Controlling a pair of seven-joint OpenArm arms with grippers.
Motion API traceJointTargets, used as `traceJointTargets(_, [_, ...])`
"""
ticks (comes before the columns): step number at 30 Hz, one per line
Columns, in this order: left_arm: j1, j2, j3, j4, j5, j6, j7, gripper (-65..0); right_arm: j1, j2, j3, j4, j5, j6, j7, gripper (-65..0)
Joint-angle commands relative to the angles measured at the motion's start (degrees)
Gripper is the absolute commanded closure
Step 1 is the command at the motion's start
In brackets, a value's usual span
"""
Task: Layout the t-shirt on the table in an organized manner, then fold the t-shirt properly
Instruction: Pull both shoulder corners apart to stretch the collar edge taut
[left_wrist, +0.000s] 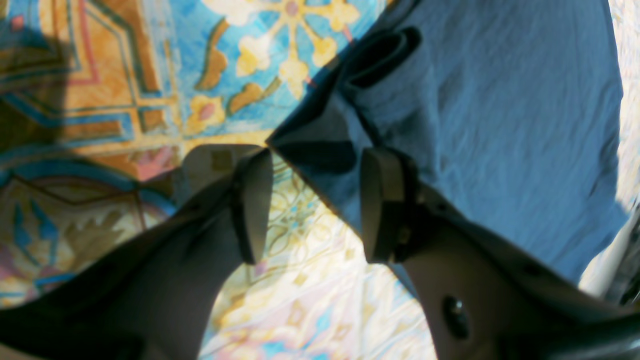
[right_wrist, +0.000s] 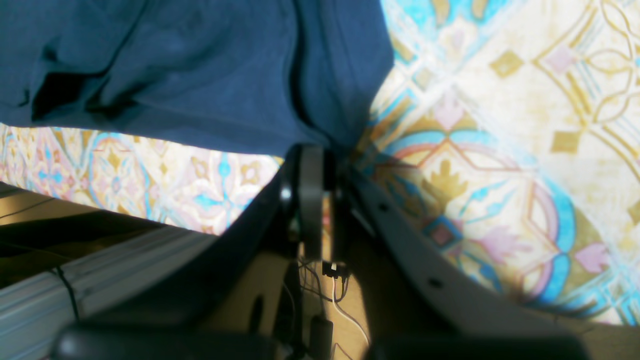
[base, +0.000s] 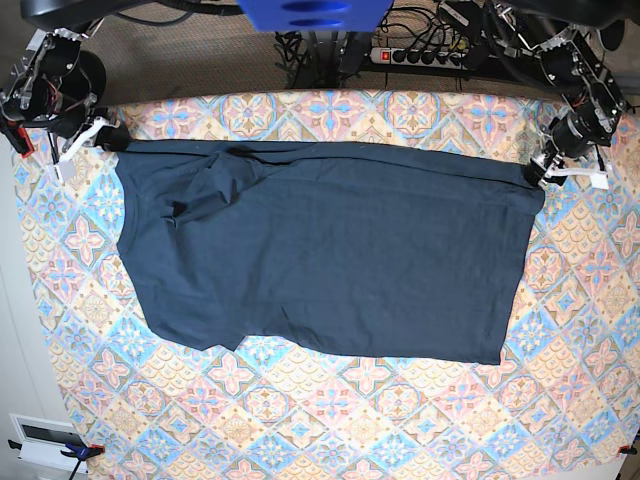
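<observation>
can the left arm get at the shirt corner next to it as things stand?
Probably yes. The left gripper stands open at the t-shirt corner, one finger over the cloth edge and the other over bare table. Nothing blocks it; the right gripper is shut on the far corner.

The base view looks straight down from high above, taking in the whole table (base: 330, 440) and the t-shirt (base: 330, 260) spread across its far half. Each wrist view sits close behind its own gripper, low over the cloth, at one far corner of that shirt, which all three views share
</observation>
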Motion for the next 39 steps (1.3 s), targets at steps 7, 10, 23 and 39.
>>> traceJointTargets(7, [-3.99, -0.44, 1.86, -4.96, -0.51, -0.08, 0.46, -23.8, 0.16, 1.31, 0.46, 1.02, 0.94, 0.17, 0.45, -1.5])
traceJointTargets(10, [-3.82, -0.35, 1.86, -4.96, -0.77, -0.08, 0.46, -7.3, 0.16, 1.31, 0.63, 1.02, 1.02, 0.17, 0.45, -1.5])
traceJointTargets(23, [3.22, -5.62, 1.42, -4.78, -7.36, -0.08, 1.69, 0.0, -0.19, 1.31, 0.81, 1.02, 1.02, 0.17, 0.45, -1.5])
traceJointTargets(39, [11.39, -6.15, -2.71, -4.78, -12.29, -0.08, 1.60, 0.0, -6.17, 1.31, 0.81, 1.11, 1.02, 0.17, 0.45, -1.5])
